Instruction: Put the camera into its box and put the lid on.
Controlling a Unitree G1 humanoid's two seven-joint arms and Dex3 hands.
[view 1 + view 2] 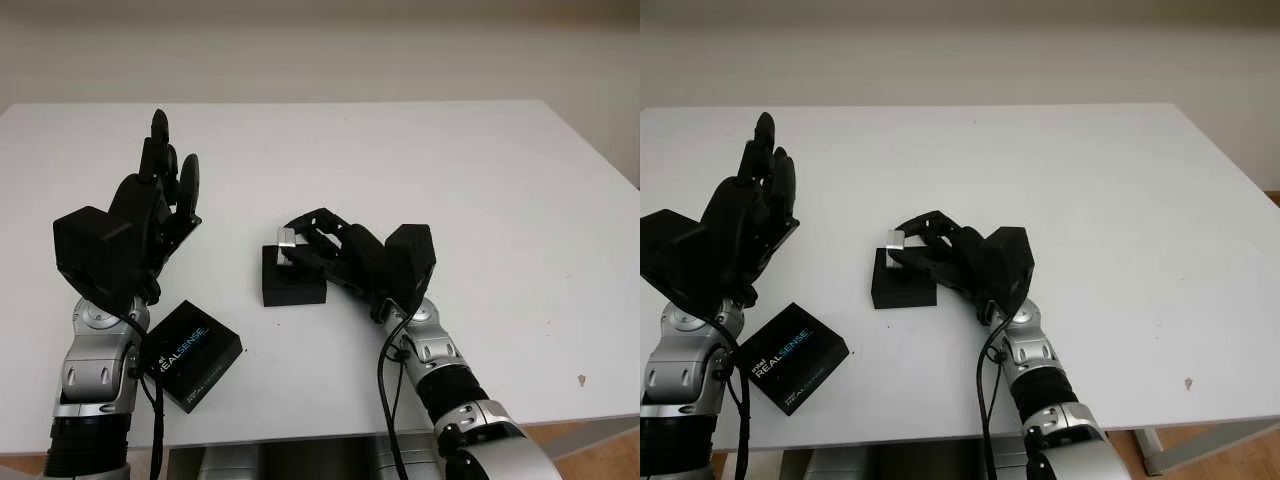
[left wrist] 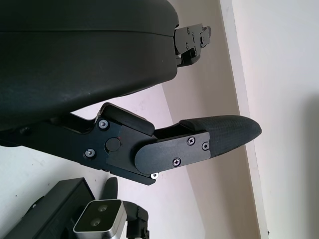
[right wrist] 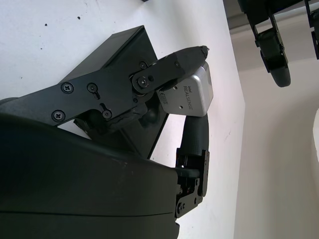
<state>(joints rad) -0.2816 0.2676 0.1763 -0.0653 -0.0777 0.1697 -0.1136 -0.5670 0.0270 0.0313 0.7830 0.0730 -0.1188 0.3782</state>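
A: From the head cameras, where is the camera [image 1: 288,238] sitting?

B: The right hand [image 1: 330,250] is holding it, fingers closed around the small silver body, right over the back edge of the open black box [image 1: 292,282]. The box is lying just in front of that hand, toward the middle of the table [image 1: 480,180].

A: And the left hand [image 1: 150,205]?

B: It is hanging open above the table, well to the left, holding nothing. The lid [image 1: 190,354] is lying flat near its wrist, closer to that arm than to the right one.

A: What is the left wrist view giving?

B: The camera's [image 2: 99,217] lens face, pointing toward it, with the box [image 2: 52,211] beside it.

A: The right wrist view?

B: A finger [image 3: 169,67] is pressing across the camera [image 3: 187,94], whose long axis seems to be running across the box [image 3: 119,50] wall rather than along the cavity. I judge the next move needs a slight turn and a lowering.
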